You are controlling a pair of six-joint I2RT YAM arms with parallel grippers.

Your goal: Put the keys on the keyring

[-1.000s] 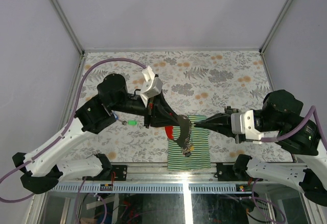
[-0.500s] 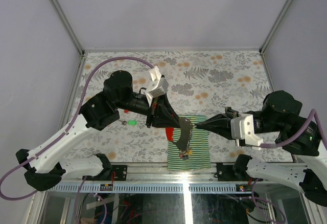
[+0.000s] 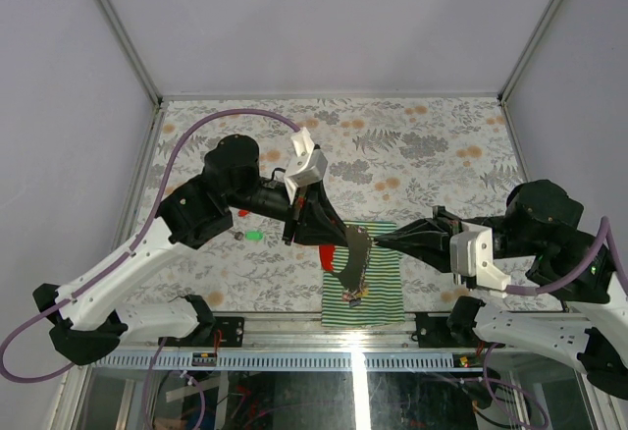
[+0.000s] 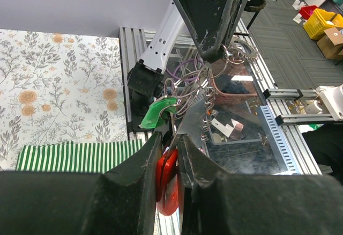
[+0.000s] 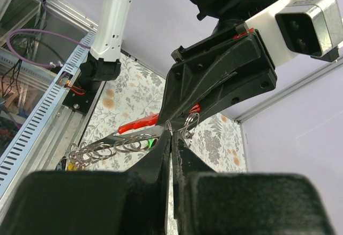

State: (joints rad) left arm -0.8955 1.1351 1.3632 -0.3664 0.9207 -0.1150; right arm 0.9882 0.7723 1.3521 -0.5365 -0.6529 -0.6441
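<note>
The keyring is a grey metal strip [image 3: 353,258] with a red clip [image 3: 325,253], hanging over the striped cloth. My left gripper [image 3: 339,243] is shut on the red clip [image 4: 169,176]; the strip [image 4: 195,122] and its wire rings [image 4: 193,93] stick out past the jaws, with a green tag [image 4: 158,111] beside them. My right gripper [image 3: 376,243] is shut on one wire ring [image 5: 170,123] at the strip's upper end [image 5: 134,134]. A green-tagged key [image 3: 255,237] and a small red tag [image 3: 240,214] lie on the table to the left. Small keys [image 3: 351,295] hang at the strip's lower end.
A green-and-white striped cloth [image 3: 381,288] lies at the table's near edge under the keyring. The floral table top [image 3: 412,155] stretches behind both arms. Grey walls enclose the table on three sides. The metal frame rail [image 3: 294,359] runs along the front.
My left wrist has shifted slightly right and my right wrist has rolled and swung a little toward the table's near edge. Both grippers keep their hold on the keyring, which stays over the cloth.
</note>
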